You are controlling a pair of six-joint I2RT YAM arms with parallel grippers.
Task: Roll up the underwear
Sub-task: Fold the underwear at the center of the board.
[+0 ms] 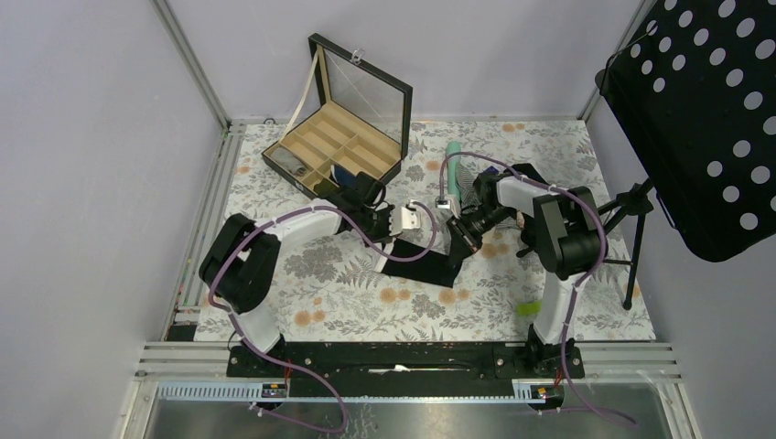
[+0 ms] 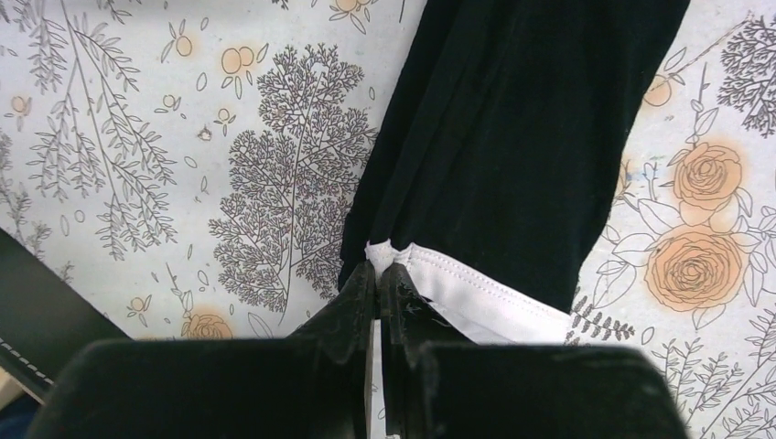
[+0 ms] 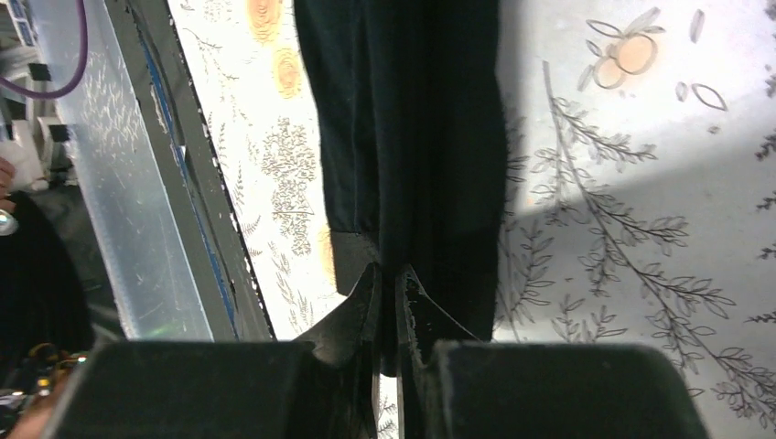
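Left gripper point(image 2: 379, 274) sits closest in its wrist cam, jaws pinched tight on the corner of the white waistband point(image 2: 485, 297) of the underwear point(image 2: 512, 137). Right gripper point(image 3: 389, 279), same story in its own cam: clamped on a dark hem at the garment's opposite end. So both are closed on the cloth, one per end.

Location: underwear is mid-table, stretched btwn the two grippers, over the floral tablecloth point(image 1: 348, 302), just in front of the open compartment box point(image 1: 339, 146).

Progress, my read: early. Cloth looks gathered lengthwise into a narrow band w/ soft folds running along it, so flattening/narrowing seems done or nearly so. No coil visible anywhere, i.e. the rolling itself hasn't started. Left to do: lay the band flat, turn one end over, roll it up to the other end, prob. finishing at the waistband.

Hard to make out:
- Whether the band rests on the table or hangs just above it; top cam doesn't settle that.
- Fingertips mostly hidden by arms and wrists in the top cam.
- Each wrist cam cuts off the far end of the garment.
- In the right wrist cam the cloth is plain black and the hem stitching is vague.
- Box contents: something grey and something blue, can't ID either.
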